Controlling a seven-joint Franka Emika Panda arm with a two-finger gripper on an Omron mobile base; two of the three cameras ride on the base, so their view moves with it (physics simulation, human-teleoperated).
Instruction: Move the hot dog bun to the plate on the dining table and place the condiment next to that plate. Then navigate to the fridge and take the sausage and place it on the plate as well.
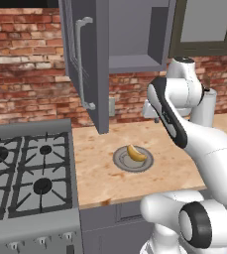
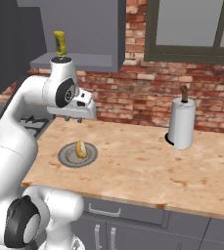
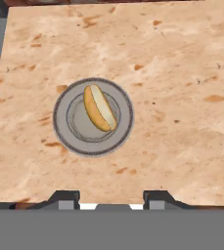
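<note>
Above the counter [image 3: 182, 73], the end effector [image 3: 112, 197] hangs w/ fingers pressed together, pinching nothing. Bare wood lies all round; stove [image 1: 26, 173] sits at the left edge. Hot dog bun [image 3: 100, 108] lies tilted in a grey ringed dish [image 3: 64, 128], straight below. Condiment [image 2: 60, 43] stands on the cabinet shelf.

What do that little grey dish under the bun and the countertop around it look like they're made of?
The small round grey dish with a ringed rim looks like matte stoneware or dull metal: flat grey, no shine, so it stays open. The pale mottled countertop looks like polished stone or wood laminate, judging by its tan blotches and smooth surface. The yellow-tan hot dog bun looks like soft bread.
</note>
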